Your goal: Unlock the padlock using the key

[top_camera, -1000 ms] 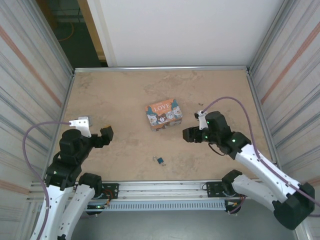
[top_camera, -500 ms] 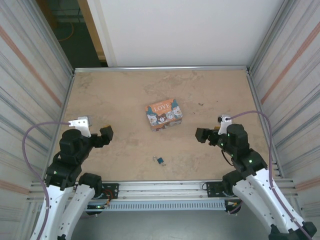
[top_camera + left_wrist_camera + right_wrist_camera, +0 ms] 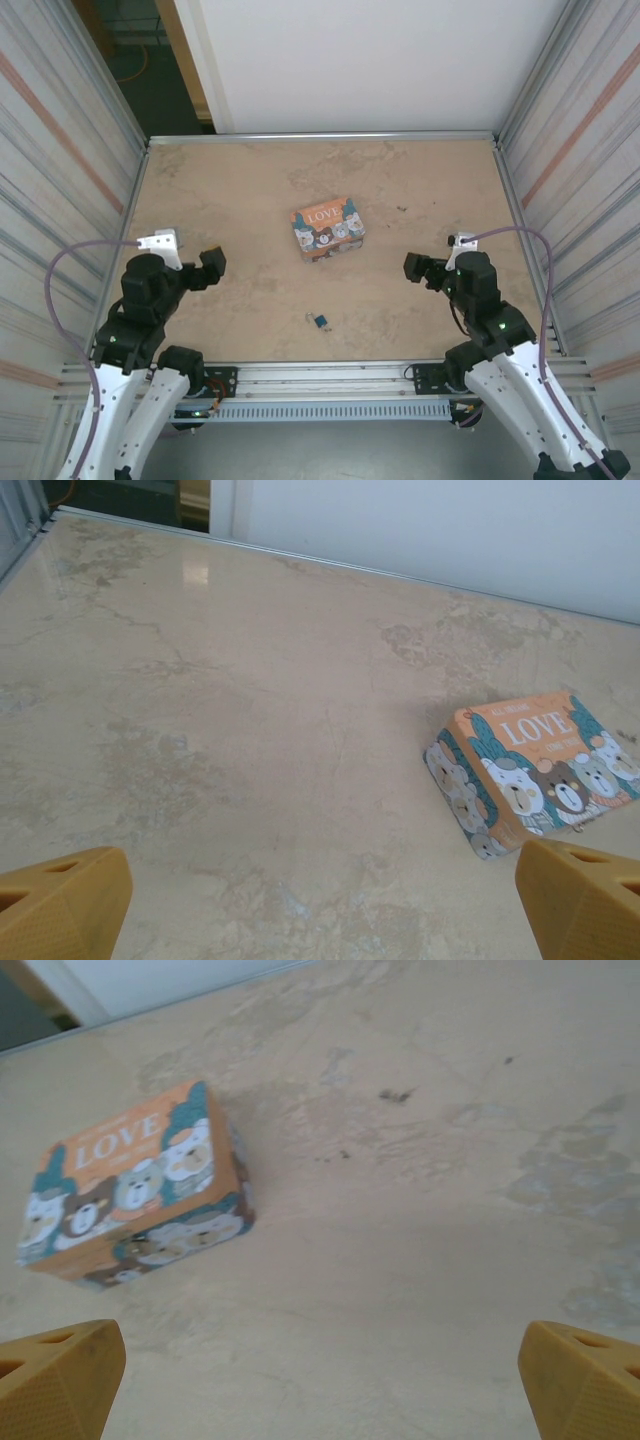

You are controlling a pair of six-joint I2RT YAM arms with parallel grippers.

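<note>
The padlock (image 3: 319, 321) is a tiny blue-teal and dark piece lying on the table near the front edge, between the two arms. At this size I cannot tell a key apart from it. My left gripper (image 3: 208, 268) hovers well to its left, open and empty, with its orange fingertips (image 3: 60, 905) wide apart in the left wrist view. My right gripper (image 3: 418, 268) hangs to the padlock's right, also open, and nothing lies between its fingertips (image 3: 585, 1380).
An orange-and-teal "LOVE" box (image 3: 327, 228) with cartoon bears sits mid-table, also seen from the left wrist (image 3: 530, 775) and the right wrist (image 3: 135, 1195). Striped, curtain-like walls (image 3: 60, 160) close in the table (image 3: 250, 190) on both sides.
The right arm has drawn back to the right, away from the box, and its jaws have spread wider. The left arm has barely moved.
</note>
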